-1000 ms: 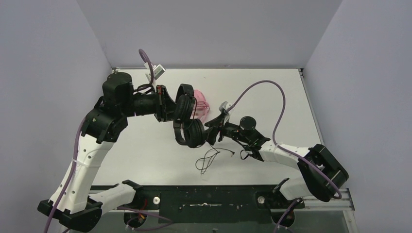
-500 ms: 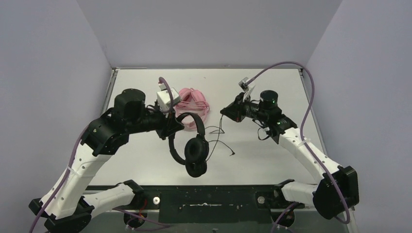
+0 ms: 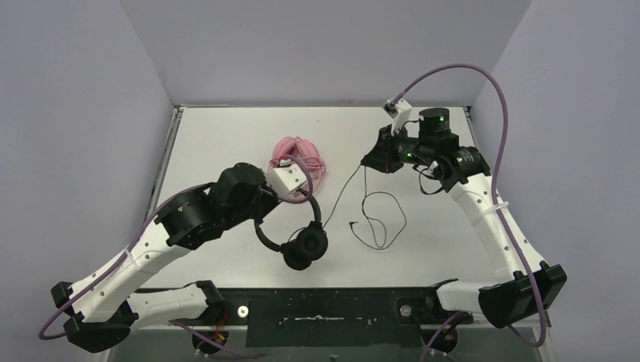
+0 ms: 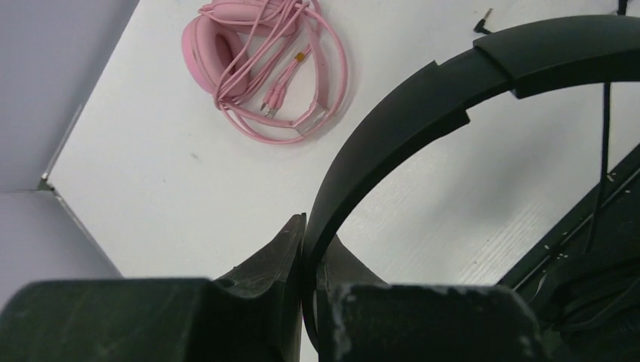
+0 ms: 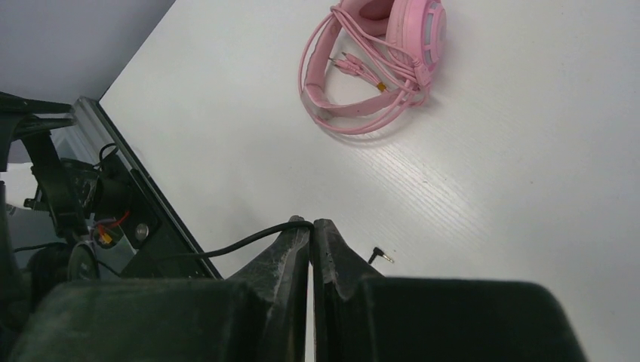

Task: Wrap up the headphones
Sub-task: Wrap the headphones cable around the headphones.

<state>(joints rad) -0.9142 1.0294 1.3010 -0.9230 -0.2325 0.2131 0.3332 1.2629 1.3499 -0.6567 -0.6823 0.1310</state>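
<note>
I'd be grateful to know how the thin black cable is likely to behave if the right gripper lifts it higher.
Probably very floppy: below the right gripper the black cable sags into a loose loop on the table. Being thin, it may slip through the shut jaws. Its free plug would likely drag or swing, while the left gripper anchors the black headphones.

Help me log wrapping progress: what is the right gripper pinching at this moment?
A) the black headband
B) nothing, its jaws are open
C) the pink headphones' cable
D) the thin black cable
D: in the right wrist view the right gripper is shut on the thin black cable, which trails off toward the table's edge, while the pink headphones lie untouched farther off on the table.
</note>
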